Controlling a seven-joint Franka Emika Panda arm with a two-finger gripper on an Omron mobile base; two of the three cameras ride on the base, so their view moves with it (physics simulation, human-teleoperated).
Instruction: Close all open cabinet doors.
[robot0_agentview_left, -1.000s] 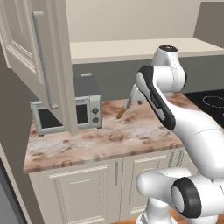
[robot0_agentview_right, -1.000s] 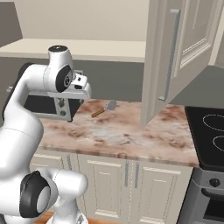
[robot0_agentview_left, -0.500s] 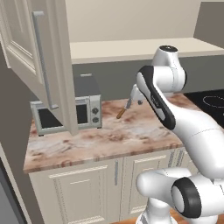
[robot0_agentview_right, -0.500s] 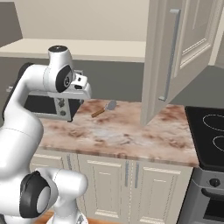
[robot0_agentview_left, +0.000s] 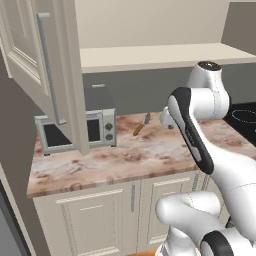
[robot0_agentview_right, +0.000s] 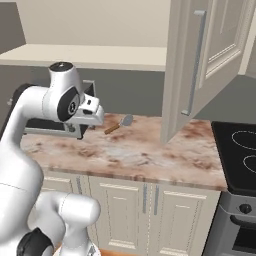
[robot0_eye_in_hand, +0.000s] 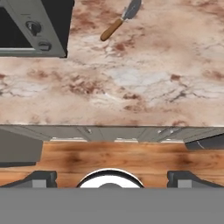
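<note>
Nothing has moved: cabinet door (robot0_agentview_left: 47, 70) still open, fingers (robot0_eye_in_hand: 39, 178) spread, released.

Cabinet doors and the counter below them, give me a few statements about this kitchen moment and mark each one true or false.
1. A wall cabinet door stands swung open over the counter. True.
2. The gripper is clamped on the door's bar handle. False: its jaws are open and empty, looking down at the counter edge.
3. A knife with a wooden grip lies on the counter, right of the microwave. True.
4. The knife rests on top of the microwave. False: it lies on the marbled counter, apart from it.
5. A stovetop borders the counter. True.
</note>
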